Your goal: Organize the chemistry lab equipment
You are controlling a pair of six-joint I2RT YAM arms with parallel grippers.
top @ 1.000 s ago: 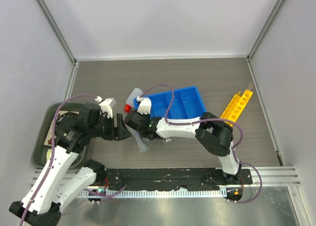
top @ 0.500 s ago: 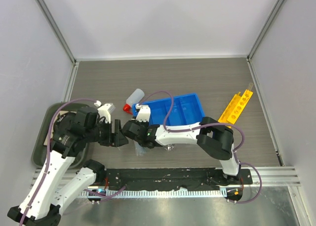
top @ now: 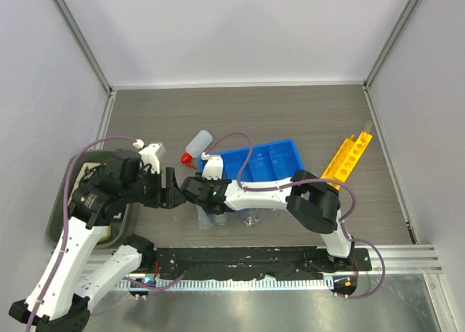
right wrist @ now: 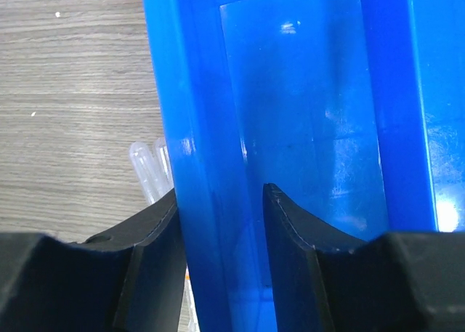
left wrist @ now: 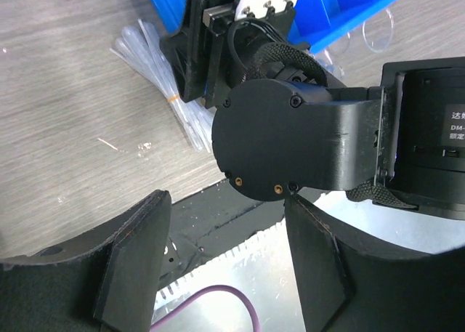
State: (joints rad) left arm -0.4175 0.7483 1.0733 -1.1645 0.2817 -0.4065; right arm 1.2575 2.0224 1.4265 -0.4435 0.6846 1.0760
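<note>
Blue bin [top: 270, 158] sits mid-table. It looks like light, stiff, slick plastic, best held by its thin rim wall. Right gripper [right wrist: 218, 194] straddles the left wall, jaws parted, not quite pinching. Left gripper [left wrist: 227, 197] hovers just left, jaws spread, holding nothing.

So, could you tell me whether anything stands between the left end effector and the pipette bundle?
Yes: the right arm's wrist sits directly ahead of the left end effector, covering one end of the pipette bundle.

Glossy blue plastic bin [right wrist: 190, 128], matt wood-grain table [top: 290, 114].
</note>
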